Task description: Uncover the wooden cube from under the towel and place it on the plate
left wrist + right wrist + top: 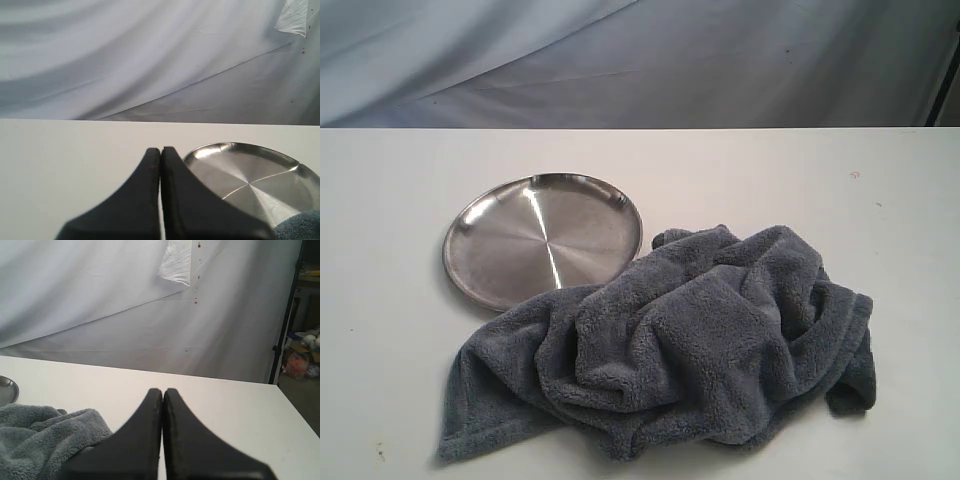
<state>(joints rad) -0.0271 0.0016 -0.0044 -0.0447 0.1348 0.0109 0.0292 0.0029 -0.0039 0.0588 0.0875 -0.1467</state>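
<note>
The left tool [160, 151] and right tool [162, 391] have matte black, smoothly tapering fingers [142, 200].

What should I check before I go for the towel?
1. Cube located: cannot tell. It is hidden, and no part of it shows outside the towel.
2. Plate free for the cube: ok. Nothing lies in its middle.
3. Plate rim free of cloth: not ok. The towel covers part of the rim.
4. Left gripper ready to grasp: not ok. It is shut and empty.
5. Right gripper ready to grasp: not ok. It is shut and empty, with the towel beside it.
</note>
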